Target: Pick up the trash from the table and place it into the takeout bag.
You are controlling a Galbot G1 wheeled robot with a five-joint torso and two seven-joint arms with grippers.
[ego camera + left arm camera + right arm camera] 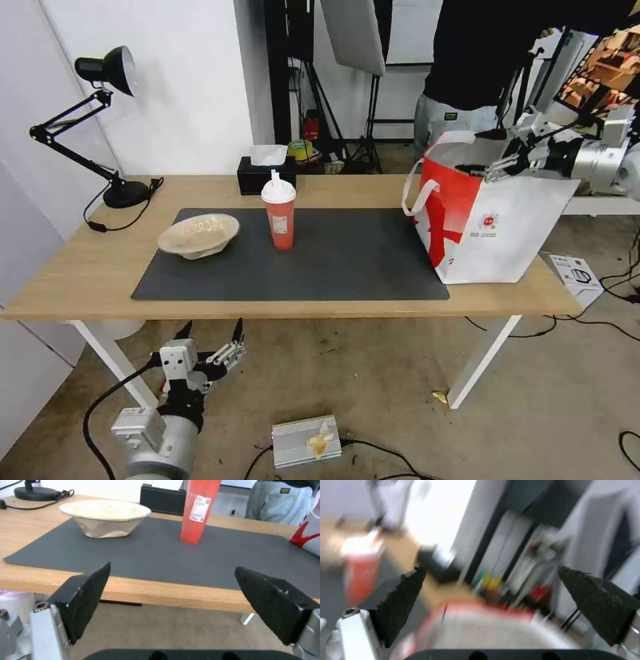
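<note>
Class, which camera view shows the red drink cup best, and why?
The head view: the red drink cup stands whole on the grey mat, with lid and straw visible. The left wrist view cuts off its top, showing only body and label. The right wrist view shows it blurred.

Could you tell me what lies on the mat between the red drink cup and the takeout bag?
Nothing: in the head view, bare dark grey mat separates the red drink cup from the takeout bag.
</note>
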